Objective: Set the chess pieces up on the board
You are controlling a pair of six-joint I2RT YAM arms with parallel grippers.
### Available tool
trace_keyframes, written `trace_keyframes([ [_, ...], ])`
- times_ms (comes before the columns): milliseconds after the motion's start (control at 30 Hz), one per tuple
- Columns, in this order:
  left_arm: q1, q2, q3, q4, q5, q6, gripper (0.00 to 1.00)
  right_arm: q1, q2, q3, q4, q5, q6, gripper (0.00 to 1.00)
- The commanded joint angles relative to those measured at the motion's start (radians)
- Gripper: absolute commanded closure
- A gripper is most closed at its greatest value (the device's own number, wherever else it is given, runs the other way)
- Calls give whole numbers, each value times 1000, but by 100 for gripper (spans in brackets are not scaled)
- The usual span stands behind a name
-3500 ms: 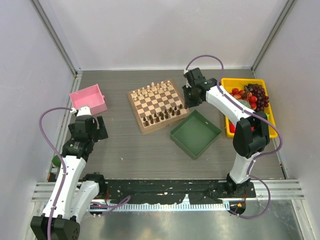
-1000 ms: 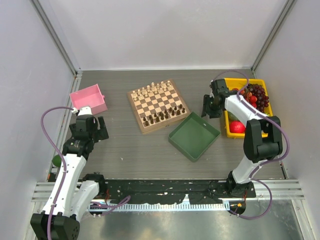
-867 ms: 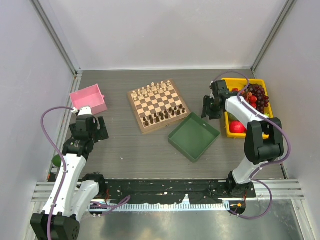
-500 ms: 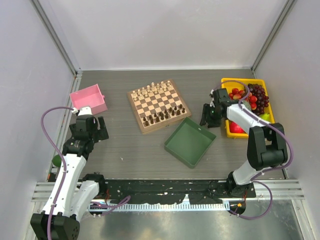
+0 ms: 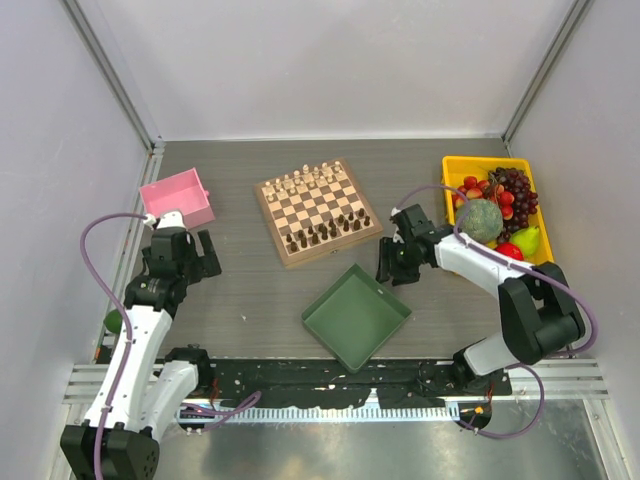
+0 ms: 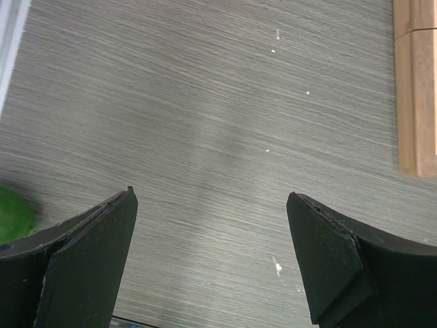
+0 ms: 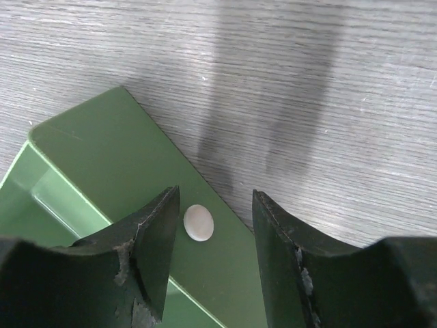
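Right wrist camera: right gripper [image 7: 216, 198] was low over the far edge of the green tray [image 7: 102, 150]. Its jaws stood part-way apart with a plain gap, and nothing was carried. One finger hung over the tray's hollow and the other over its outer side, with a small white pad [image 7: 199, 222] between them. I could not tell whether either finger pressed on the wall.

My reading: the step was shifting the tray, not a piece. To do it well I would keep the wrist low and the wall between the fingers. I would slide the tray flat along the table [image 5: 250, 300], toward the bases and away from the board, so that no corner swung into it.

Top camera: the dark chessmen [image 5: 325, 232] stood in two rows along the near side of the board [image 5: 312, 205]. They were to the right gripper's left and a little farther from the bases, apart from it. None looked left over on the table. The pale chessmen [image 5: 305, 180] lined the far side.

Left gripper [image 6: 212, 198] hung wide open over bare table, holding nothing, with the board's edge at the side of its view.
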Motion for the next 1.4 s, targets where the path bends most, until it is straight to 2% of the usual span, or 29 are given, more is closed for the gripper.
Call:
trace_keyframes([
  [0,6,18,53,39,75,-102,1,3,-87,54,14,104,23,46],
  [133,5,68,47,151,185,-142,1,-87,-55,163,26,112,5,45],
  [267,6,198,46,289,326,-178,1,-158,31,273,92,63,5,47],
  [467,3,404,70,446,466,-274,6,-217,312,514,117,-41,3,51],
  [667,-12,605,150,513,524,-324,8,-243,473,643,135,-112,28,53],
  [800,-27,725,191,556,558,-347,10,-241,518,646,158,-141,42,53],
  [933,-50,834,231,581,604,-358,16,-243,544,623,166,-152,39,54],
  [1167,-87,900,236,615,602,-373,19,-241,547,554,199,-189,35,56],
  [1367,-115,940,222,642,606,-386,29,-244,539,498,219,-233,31,59],
])
